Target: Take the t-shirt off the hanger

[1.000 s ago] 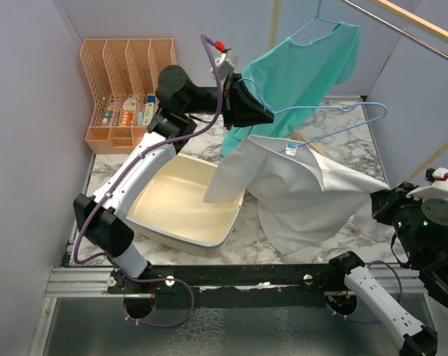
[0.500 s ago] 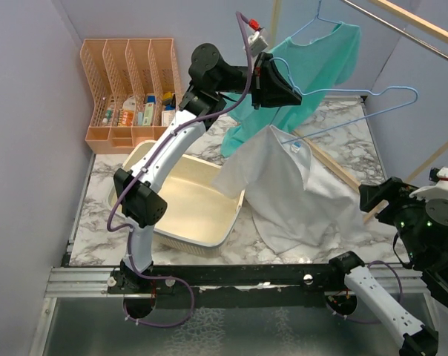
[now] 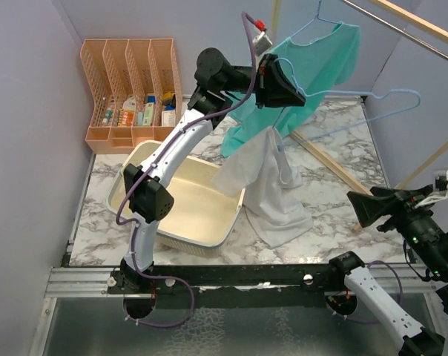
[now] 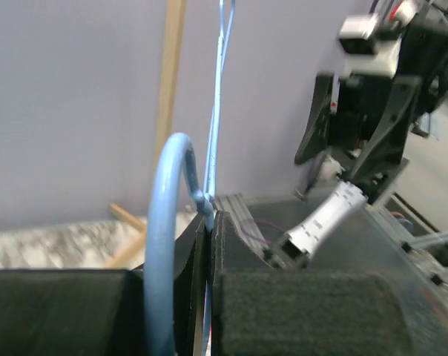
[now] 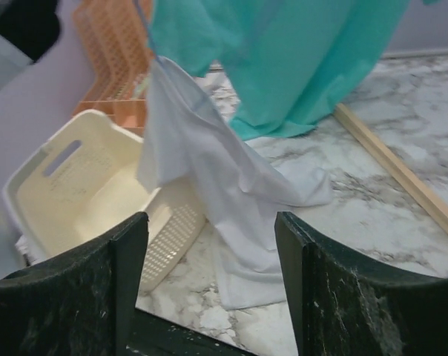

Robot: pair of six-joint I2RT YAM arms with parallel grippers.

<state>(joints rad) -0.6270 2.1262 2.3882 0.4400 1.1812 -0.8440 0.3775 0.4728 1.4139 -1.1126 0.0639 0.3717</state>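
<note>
The left gripper [image 3: 297, 94] is seen raised high above the back of the table, its jaws pressed together on the thin wire of the blue hanger [image 4: 165, 222] just beside the hook, which is shown curving up past the fingers in the left wrist view. From that clamp the hanger is stretched out to the right, in the air, toward the side wall.

The white t-shirt [image 3: 265, 185] is hung from the hanger's end nearest the left gripper, directly below the jaws. It is bunched into a narrow drape that falls to the marble table [image 3: 335, 193], where its lower part is spread flat. One fold is laid against the rim of the cream laundry basket [image 3: 194, 239].

The right gripper [image 3: 361, 210] is held high at the right side, jaws wide apart and nothing between them. It is pointed left at the shirt and is kept well apart from it.

Behind the white shirt a teal t-shirt [image 3: 313, 63] is hung on a second hanger. A wooden strip [image 3: 335, 167] is laid diagonally on the table, and an orange file organizer [image 3: 127, 67] is placed at the back left.
</note>
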